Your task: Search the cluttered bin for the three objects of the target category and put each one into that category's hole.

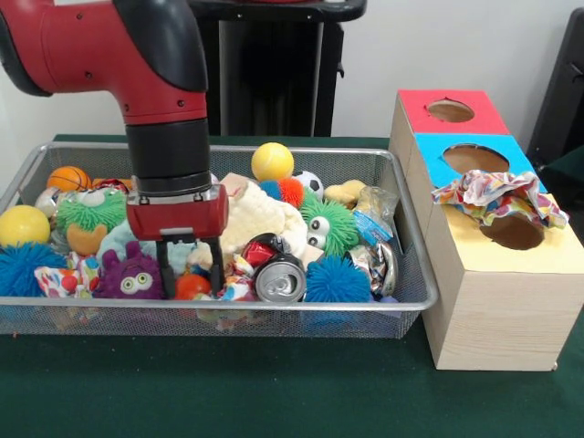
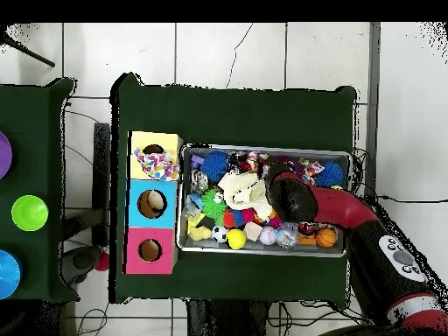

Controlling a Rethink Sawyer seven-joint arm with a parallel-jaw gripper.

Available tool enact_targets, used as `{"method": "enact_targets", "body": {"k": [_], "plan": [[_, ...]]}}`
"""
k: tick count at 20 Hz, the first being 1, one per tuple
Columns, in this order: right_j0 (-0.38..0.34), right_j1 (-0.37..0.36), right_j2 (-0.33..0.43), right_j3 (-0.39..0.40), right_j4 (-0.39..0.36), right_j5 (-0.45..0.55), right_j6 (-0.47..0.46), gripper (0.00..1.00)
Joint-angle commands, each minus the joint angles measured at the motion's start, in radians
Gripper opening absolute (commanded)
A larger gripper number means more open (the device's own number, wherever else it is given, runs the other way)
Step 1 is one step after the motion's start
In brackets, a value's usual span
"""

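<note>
One bin [image 1: 401, 301] holds three blue spiky balls [image 1: 336, 279], two green furry toys [image 1: 328, 226] and one can [image 1: 280, 278]. Three wooden boxes [image 1: 500, 306] stand beside it. One printed cloth [image 1: 493, 193] lies over the yellow box's hole [image 1: 514, 231].

The red and black arm [image 2: 350, 210] comes from the lower right and ends over the middle of the bin [image 2: 267, 149], a wire mesh tray on the dark green table [image 2: 245, 109]. The arm covers the gripper from above, so the fingers cannot be seen. Just left of the arm's end lies a cream cloth [image 2: 245, 192], and further left a green fuzzy toy [image 2: 213, 203]. A yellow ball [image 2: 235, 238] lies below them. A blue spiky ball [image 2: 214, 164] lies above and left of the arm's end. Left of the bin stands the wooden box with yellow, blue and pink tops. One printed cloth piece [image 2: 158, 164] lies on the yellow top, beside the hole [image 2: 153, 150].
</note>
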Motion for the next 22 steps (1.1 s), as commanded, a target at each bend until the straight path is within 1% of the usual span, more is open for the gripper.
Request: {"method": "enact_targets", "body": {"k": [1, 3, 6, 10, 22], "plan": [[-0.001, 0.057, 0.059, 0.111, 0.087, -0.048, 0.216, 1.00], [-0.003, 0.059, 0.064, 0.119, 0.105, -0.049, 0.212, 1.00], [0.001, 0.056, 0.061, 0.120, 0.108, -0.048, 0.180, 1.00], [0.005, 0.056, 0.052, 0.118, 0.106, -0.059, 0.162, 1.00], [-0.002, 0.061, 0.065, 0.135, 0.132, -0.088, 0.172, 1.00]]}}
